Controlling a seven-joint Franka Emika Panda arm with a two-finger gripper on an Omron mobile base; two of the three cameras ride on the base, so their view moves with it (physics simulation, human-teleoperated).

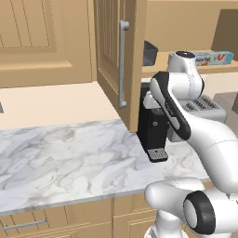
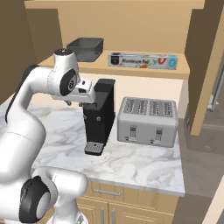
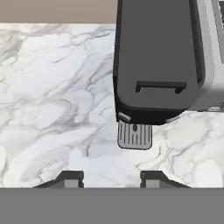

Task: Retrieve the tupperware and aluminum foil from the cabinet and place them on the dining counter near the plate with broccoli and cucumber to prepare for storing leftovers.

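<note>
The tupperware [image 2: 86,47] and aluminum foil box [image 2: 143,61] sit on the cabinet shelf, above the pincer [image 3: 111,178], whose tips stand apart, empty, over the marble surface [image 3: 48,109] beside the coffee machine [image 3: 157,61].

- The worktop [image 2: 144,164] is showing white and grey marble, and it is running along under the wooden cabinets.
- A black coffee machine [image 2: 99,116] is standing upright on the worktop, with its small grey drip tray [image 2: 94,148] sitting at its foot.
- A silver toaster [image 2: 148,121] is sitting on the worktop just beside the coffee machine.
- A wooden shelf [image 2: 144,70] is hanging above the worktop, inside the open cabinet.
- A dark grey tupperware [image 2: 85,48] is resting on the shelf.
- A long aluminum foil box [image 2: 142,61] is lying flat on the shelf, near the tupperware but not touching it.
</note>
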